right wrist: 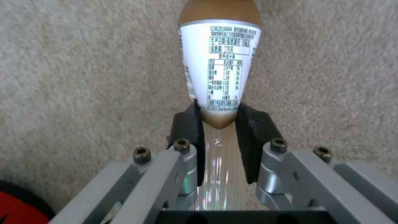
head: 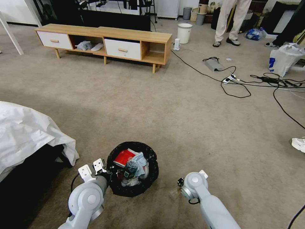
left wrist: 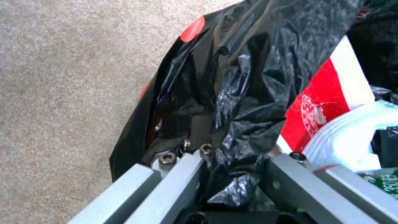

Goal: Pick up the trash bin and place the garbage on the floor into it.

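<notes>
Clamped: left gripper on bin rim, right gripper on bottle, bin mostly loaded, bottle left to drop.

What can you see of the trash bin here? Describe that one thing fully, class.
The trash bin is small and round, lined with a crinkled glossy black bag. It is on or just above the beige carpet. The left gripper is shut on its bag-covered rim. Inside are a red-and-white wrapper, white tissue and a green-labelled bottle.
</notes>
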